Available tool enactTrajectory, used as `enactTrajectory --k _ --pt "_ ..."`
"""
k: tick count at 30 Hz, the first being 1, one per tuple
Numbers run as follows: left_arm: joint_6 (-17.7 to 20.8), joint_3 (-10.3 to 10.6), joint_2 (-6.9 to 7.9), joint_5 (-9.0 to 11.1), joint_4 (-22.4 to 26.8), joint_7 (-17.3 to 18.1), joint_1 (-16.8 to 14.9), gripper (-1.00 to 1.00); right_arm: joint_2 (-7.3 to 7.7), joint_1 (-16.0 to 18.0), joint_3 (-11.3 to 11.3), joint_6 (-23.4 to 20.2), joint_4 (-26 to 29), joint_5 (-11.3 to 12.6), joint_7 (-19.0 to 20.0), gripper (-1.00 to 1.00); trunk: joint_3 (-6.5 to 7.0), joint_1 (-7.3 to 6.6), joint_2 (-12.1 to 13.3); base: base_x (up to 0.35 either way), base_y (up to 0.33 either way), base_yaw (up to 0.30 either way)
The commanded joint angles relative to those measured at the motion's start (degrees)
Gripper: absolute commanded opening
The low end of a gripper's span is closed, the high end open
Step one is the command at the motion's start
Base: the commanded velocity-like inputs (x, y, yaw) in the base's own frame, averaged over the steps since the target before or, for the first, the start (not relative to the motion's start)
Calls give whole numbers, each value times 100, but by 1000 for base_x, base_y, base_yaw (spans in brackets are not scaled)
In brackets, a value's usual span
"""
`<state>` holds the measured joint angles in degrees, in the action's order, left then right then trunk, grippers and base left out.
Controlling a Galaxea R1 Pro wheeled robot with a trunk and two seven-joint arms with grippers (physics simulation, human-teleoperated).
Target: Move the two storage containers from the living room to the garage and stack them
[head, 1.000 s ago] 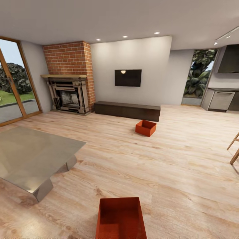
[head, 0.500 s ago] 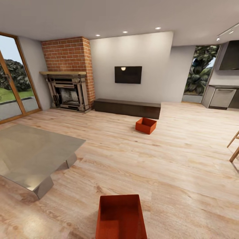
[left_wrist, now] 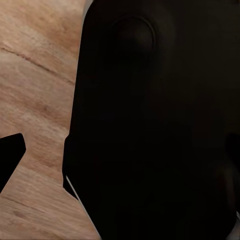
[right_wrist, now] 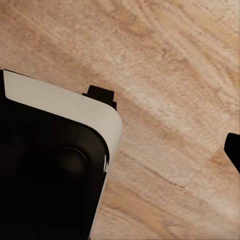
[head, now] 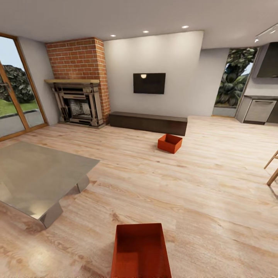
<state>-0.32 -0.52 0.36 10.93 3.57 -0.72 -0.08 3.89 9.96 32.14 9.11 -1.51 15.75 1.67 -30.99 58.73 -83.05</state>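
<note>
- Leftmost, a glass door in a wooden frame stood at the edge of the head view, with lawn and dark bushes showing through it.
- Next, a low grey metal table sat on the light wood floor of the living room, on the left side of that view.
- Behind it, a brick fireplace rose in the corner, with a wooden mantel and a dark grate below.
- A black television hung on the white wall, and a long low dark cabinet stood on the floor under it.
- One bin, orange-red and open-topped, lay on the wood floor at the near bottom edge of the head view, roughly centred, with its closest end cut off by the frame.
- A second bin of the same kind lay well apart from the first, farther off on the floor, just in front of the right end of the cabinet and turned at an angle.
- To the right, a tall window showed green leaves; beside it stood grey kitchen units.
- Two wooden legs of some piece of furniture entered at the right edge.
- Left wrist view: dark robot body over wood floor; whether that gripper was open or closed could not be told.
- Right wrist view: black and white robot body over wood floor; that gripper's state could not be told either.
</note>
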Motion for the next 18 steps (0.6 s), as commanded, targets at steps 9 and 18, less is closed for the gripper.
enactTrajectory --k 9,18 --pt "-3 -6 8 32 3 -7 -1 100 -8 6 41 30 -16 60 17 100 -91 0 -3 0 0 0" --pt "-3 -9 8 32 3 -7 -1 100 -19 6 38 29 -16 60 11 100 -176 0 -3 0 0 0"
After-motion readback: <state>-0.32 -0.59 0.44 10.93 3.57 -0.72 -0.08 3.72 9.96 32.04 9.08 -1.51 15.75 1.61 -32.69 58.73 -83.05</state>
